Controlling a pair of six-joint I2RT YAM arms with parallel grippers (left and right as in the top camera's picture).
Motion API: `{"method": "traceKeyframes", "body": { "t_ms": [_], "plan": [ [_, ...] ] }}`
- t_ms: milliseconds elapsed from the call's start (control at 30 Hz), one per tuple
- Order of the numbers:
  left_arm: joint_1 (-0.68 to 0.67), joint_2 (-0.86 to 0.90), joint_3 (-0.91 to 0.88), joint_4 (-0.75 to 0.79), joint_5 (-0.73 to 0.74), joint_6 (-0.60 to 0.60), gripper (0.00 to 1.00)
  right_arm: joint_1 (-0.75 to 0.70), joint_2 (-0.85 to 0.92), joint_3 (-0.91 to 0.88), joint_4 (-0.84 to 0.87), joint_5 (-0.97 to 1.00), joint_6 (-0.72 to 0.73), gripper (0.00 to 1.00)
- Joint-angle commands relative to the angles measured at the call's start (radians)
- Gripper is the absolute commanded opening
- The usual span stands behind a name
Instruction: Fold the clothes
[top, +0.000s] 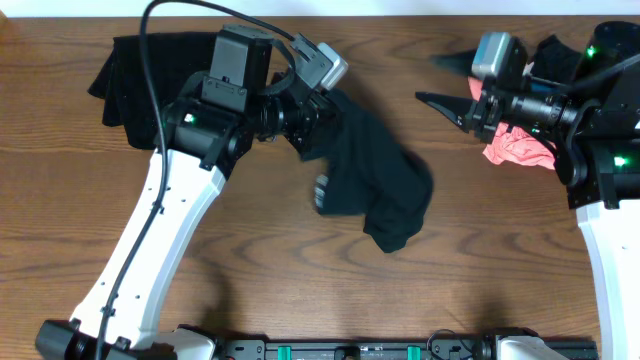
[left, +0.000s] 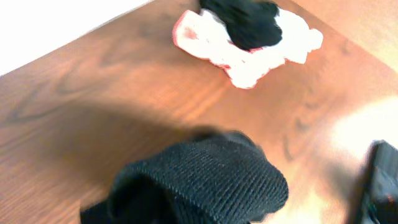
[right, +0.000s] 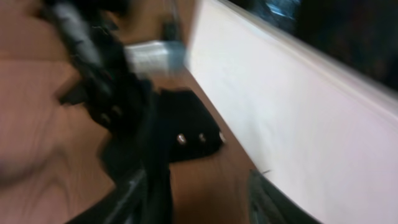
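Lying crumpled at the far left of the wooden table (top: 480, 260), a dark garment (top: 125, 70) sits partly under the left arm (top: 170, 230), and a black cable (top: 190, 15) loops above it. That arm slants up from the near left edge, elbow bent, with its wrist turned toward the table's middle. The left gripper (top: 312, 125) is clenched on the upper edge of the black shirt (top: 385, 185); its fingers are buried in the cloth. The shirt trails from there to the right and toward the near edge, hanging in the air, a small white logo (top: 322, 190) showing at its left side. From the left wrist, the same shirt (left: 211, 180) fills the foreground as a ribbed fold.

Bare wood separates it from the right gripper (top: 428, 80), which points left with its jaws spread and nothing between them. The right arm (top: 605, 230) rises along the right edge. Beneath its wrist lies a pink garment (top: 520, 150), with a black bundle (top: 555, 55) just behind.
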Motion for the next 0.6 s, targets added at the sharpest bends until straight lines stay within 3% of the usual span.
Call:
{"method": "traceKeyframes", "body": {
  "t_ms": [0,167,367,567],
  "plan": [
    [0.002,-0.09,0.011,0.06,-0.093,-0.111,0.06,-0.008,0.006,0.013,-0.029,0.214,0.179,0.55],
    [0.002,-0.144,0.011,0.153,-0.11,-0.174,0.06,-0.005,0.012,0.013,-0.154,0.229,0.193,0.53],
    [0.002,-0.162,0.011,0.28,-0.135,-0.308,0.06,0.053,0.042,0.01,-0.302,0.275,0.195,0.41],
    [0.002,-0.154,0.01,0.356,-0.283,-0.464,0.06,0.215,0.05,0.01,-0.286,0.543,0.306,0.45]
  ]
}}
